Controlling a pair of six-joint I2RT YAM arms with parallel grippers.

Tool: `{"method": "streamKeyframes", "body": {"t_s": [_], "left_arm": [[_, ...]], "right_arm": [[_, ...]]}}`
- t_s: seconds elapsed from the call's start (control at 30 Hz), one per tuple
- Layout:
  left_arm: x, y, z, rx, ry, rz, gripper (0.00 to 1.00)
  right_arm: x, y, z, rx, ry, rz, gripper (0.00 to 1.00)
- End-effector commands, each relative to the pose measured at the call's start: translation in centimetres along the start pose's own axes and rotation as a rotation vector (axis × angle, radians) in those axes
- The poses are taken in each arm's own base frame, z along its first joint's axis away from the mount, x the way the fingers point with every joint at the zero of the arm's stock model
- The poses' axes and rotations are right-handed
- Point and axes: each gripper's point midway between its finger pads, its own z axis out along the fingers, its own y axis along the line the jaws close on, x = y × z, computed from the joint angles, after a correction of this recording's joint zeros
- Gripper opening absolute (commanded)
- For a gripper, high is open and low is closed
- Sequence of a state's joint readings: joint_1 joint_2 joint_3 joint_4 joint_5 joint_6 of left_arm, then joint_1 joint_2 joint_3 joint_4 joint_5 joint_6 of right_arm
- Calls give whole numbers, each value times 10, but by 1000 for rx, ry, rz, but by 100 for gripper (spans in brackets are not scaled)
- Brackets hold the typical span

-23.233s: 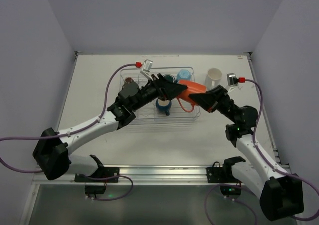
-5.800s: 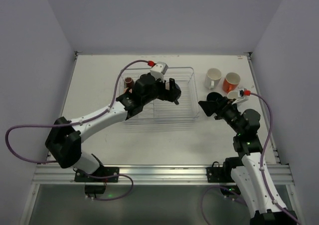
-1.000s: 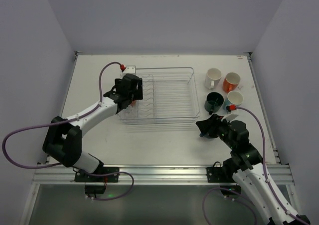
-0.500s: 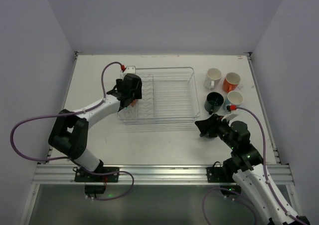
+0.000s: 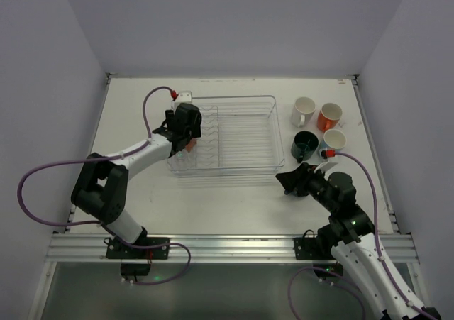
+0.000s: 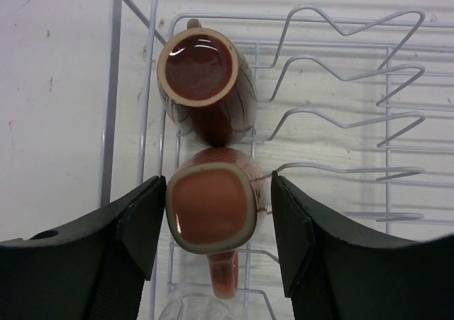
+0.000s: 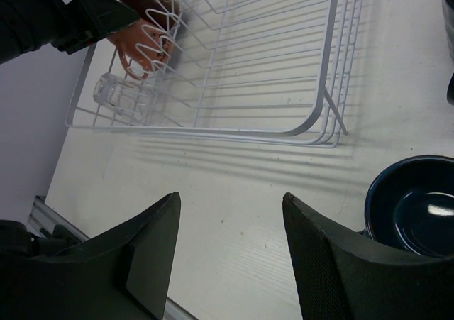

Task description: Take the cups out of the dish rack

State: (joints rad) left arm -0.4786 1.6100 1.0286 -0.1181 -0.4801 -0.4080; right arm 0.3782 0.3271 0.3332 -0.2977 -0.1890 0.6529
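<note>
The dish rack (image 5: 273,132) stands mid-table. At its left end sit a brown cup (image 6: 198,68), a pinkish cup (image 6: 211,210) and a clear tumbler (image 6: 206,309). My left gripper (image 6: 218,213) is open and straddles the pinkish cup: the left finger is right at its rim and a narrow gap remains on the right. From above, the left gripper (image 5: 186,132) hides the brown cup and part of the pinkish one. My right gripper (image 7: 230,213) is open over bare table in front of the rack (image 7: 284,72), holding nothing. A navy cup (image 7: 415,206) stands just to its right.
To the right of the rack, four cups stand on the table: a white mug (image 5: 303,110), an orange mug (image 5: 328,116), a dark teal mug (image 5: 303,146) and a pale cup (image 5: 333,139). Grey walls enclose the table on three sides.
The left gripper's jaws have narrowed around the pinkish cup, and the left arm's elbow has swung inward. The right arm has moved down and its gripper has opened.
</note>
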Motion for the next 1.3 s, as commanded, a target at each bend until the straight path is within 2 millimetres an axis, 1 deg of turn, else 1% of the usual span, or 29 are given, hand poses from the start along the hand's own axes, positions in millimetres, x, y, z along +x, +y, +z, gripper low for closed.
{"method": "streamKeyframes", "body": {"t_s": [0.0,0.03,0.07,0.13,0.17,0.23,0.33,0.37,0.4,0.43,0.47,0.5,0.53,0.57,0.6,0.67,0.7,0.8,0.83,0.87,0.9,0.93,0.97,1.0,1.03,1.07,1.1,1.2,1.27], "left_arm": [[-23,0,7,-22,-80,-48,64],[-23,-1,7,-19,-80,-50,62],[-22,-1,8,-20,-77,-49,53],[-21,-2,7,-18,-73,-50,44],[-23,-1,5,-16,-77,-54,36],[-27,-2,-1,1,-83,-65,29],[-40,-3,-20,42,-116,-100,20],[-52,-2,-33,64,-149,-122,18],[-54,-1,-39,77,-157,-130,18],[-58,-2,-46,101,-168,-141,17],[-68,0,-60,124,-200,-159,16],[-73,0,-67,139,-215,-169,15],[-73,1,-73,153,-214,-170,15],[-83,3,-86,174,-245,-188,14],[-83,5,-92,180,-248,-189,14],[-89,8,-107,205,-273,-202,12],[-90,9,-111,212,-276,-207,11],[-96,6,-129,273,-298,-227,10],[-96,0,-134,316,-292,-237,9],[-100,-2,-142,349,-302,-249,8],[-104,-11,-151,408,-303,-269,7],[-107,-14,-158,445,-311,-280,6],[-108,-20,-164,486,-313,-287,6],[-112,-24,-170,521,-321,-301,6],[-110,-33,-178,589,-303,-317,6],[-109,-38,-184,632,-301,-326,6],[-111,-49,-196,714,-294,-338,6],[-114,-61,-214,839,-309,-377,6],[-108,-71,-225,927,-278,-374,6]], "right_arm": [[-11,17,-4,-57,-17,3,62],[-12,17,-5,-59,-25,2,62],[-13,18,-6,-62,-29,1,62],[-15,20,-9,-65,-36,-1,62],[-17,22,-10,-67,-38,-2,62],[-21,28,-13,-82,-45,-4,62],[-28,37,-14,-113,-61,24,63],[-29,41,-13,-129,-59,34,63],[-34,50,-13,-169,-75,54,63],[-34,57,-13,-205,-64,64,63],[-35,63,-13,-231,-61,74,63],[-41,71,-11,-266,-72,92,63],[-41,78,-11,-301,-57,97,63],[-47,87,-12,-339,-72,92,63],[-46,88,-7,-339,-50,115,63],[-55,104,-8,-408,-59,107,63],[-54,106,-4,-412,-43,123,63],[-66,125,-3,-478,-63,122,63],[-63,129,3,-487,-40,129,63],[-70,142,1,-534,-62,121,64],[-71,147,4,-551,-58,123,64],[-62,152,14,-560,-14,131,66],[-69,165,13,-612,-28,125,69],[-66,170,16,-636,-10,122,71],[-65,174,21,-648,-4,127,73],[-64,180,30,-667,10,136,77],[-62,184,33,-687,23,134,79],[-64,196,47,-713,40,133,84],[-64,205,54,-737,50,125,84]]}}
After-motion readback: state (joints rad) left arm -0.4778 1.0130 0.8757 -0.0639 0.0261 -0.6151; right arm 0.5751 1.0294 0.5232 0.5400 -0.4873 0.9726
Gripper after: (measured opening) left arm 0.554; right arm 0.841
